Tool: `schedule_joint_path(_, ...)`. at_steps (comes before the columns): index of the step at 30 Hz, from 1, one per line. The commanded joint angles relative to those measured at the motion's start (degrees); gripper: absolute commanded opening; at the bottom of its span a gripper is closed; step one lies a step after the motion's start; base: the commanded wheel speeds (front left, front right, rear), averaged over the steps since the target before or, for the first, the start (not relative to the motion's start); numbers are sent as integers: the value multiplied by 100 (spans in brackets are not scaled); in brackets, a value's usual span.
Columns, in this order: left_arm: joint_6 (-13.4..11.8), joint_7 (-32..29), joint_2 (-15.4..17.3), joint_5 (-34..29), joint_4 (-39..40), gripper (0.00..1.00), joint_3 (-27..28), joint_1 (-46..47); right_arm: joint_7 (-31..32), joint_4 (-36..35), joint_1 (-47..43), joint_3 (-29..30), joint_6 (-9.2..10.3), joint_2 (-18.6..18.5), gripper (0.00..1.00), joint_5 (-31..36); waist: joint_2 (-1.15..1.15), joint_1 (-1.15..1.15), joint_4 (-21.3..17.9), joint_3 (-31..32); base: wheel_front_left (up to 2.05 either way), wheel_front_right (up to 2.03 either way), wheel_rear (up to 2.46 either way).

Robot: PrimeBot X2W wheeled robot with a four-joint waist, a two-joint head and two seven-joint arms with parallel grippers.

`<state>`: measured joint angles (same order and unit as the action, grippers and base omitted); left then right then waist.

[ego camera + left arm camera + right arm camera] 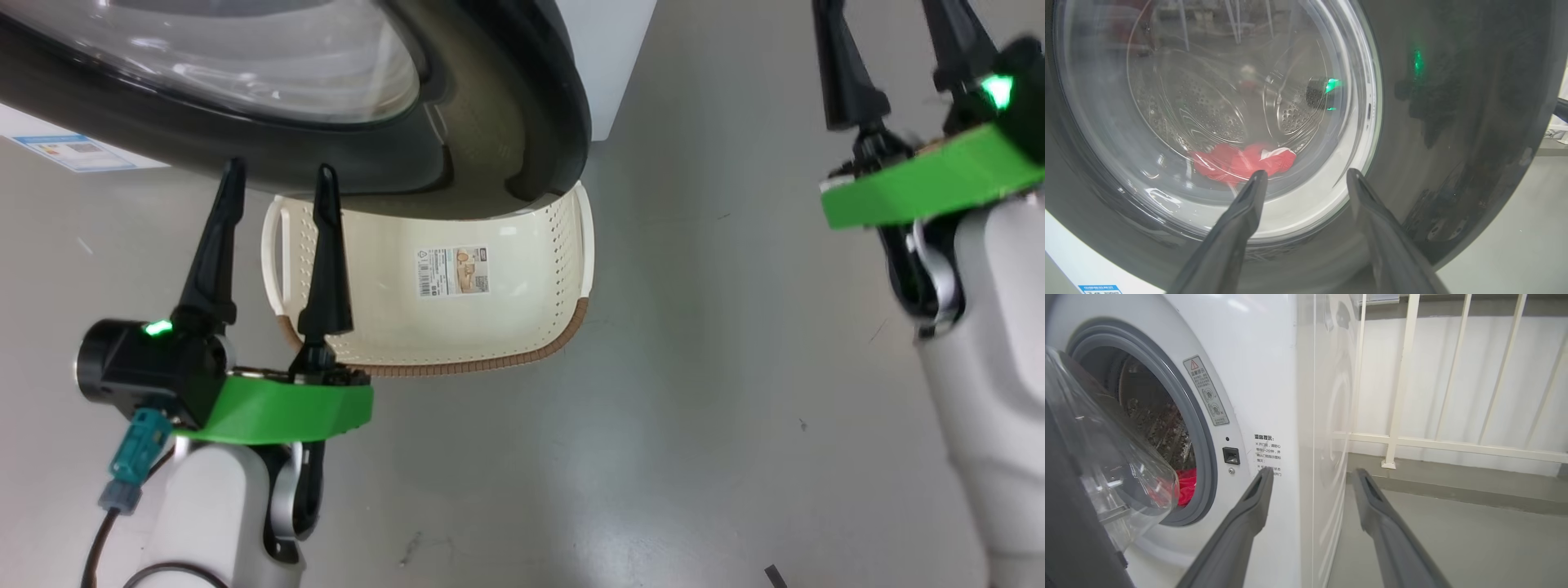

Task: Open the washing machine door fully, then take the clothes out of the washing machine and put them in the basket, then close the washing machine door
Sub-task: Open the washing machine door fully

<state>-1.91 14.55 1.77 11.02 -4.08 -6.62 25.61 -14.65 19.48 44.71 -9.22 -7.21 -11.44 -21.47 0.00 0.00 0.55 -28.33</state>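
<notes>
Door point(245, 155): ajar, not yet swung fully back; in the head view its black rim hangs over the far part of the basket.
Clothes point(1241, 161): a red heap low in the drum point(1151, 416), seen through the door glass from the left and through the open gap from the right.
Washing machine point(1274, 375): its white front and grey ring show past the door's free edge.
Basket point(571, 245): on the floor below the door, with a sticker point(451, 271) inside.
Left gripper point(281, 167): fingers spread, holding nothing, close to the door's outer face and pointing at it.
Right gripper point(1311, 471): fingers spread, holding nothing, aimed at the machine's front corner.
Key relation: the door's free edge and the gap lie to the left of the right gripper, so that arm looks better placed to widen the door; the left arm meets only the outer face.
</notes>
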Motion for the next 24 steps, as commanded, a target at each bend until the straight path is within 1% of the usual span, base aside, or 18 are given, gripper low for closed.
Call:
schedule_joint_path(1, 36, 45, 116, -62, 176, 100, 170, -121, -32, -202, -284, 37, -28, 134, 100, 167, 0, 0, 5, 9, 0, 0, 0)
schedule_joint_path(2, 59, 45, 115, -59, 189, 100, 156, -131, -33, -484, -620, 408, -28, 427, 100, 654, 0, 0, 14, 34, 0, 0, 0)
schedule_joint_path(3, 76, 45, 115, -54, 192, 100, 146, -137, -33, -622, -773, 549, -28, 533, 100, 829, 0, 0, 20, 45, 0, 0, 0)
schedule_joint_path(7, 128, 45, 113, -65, 229, 100, 115, -153, -34, -1098, -1277, 766, -28, 763, 100, 1167, 0, 0, 48, 76, 0, 0, 0)
schedule_joint_path(15, 145, 45, 112, -40, 280, 100, 105, -199, -34, -1652, -1916, 811, -28, 851, 100, 1504, 0, 0, 88, 117, 0, 0, 0)
schedule_joint_path(24, 127, 45, 111, -21, 299, 100, 71, -277, -34, -1973, -2572, 867, -28, 855, 100, 1237, 0, 0, 133, 145, 0, 0, 0)
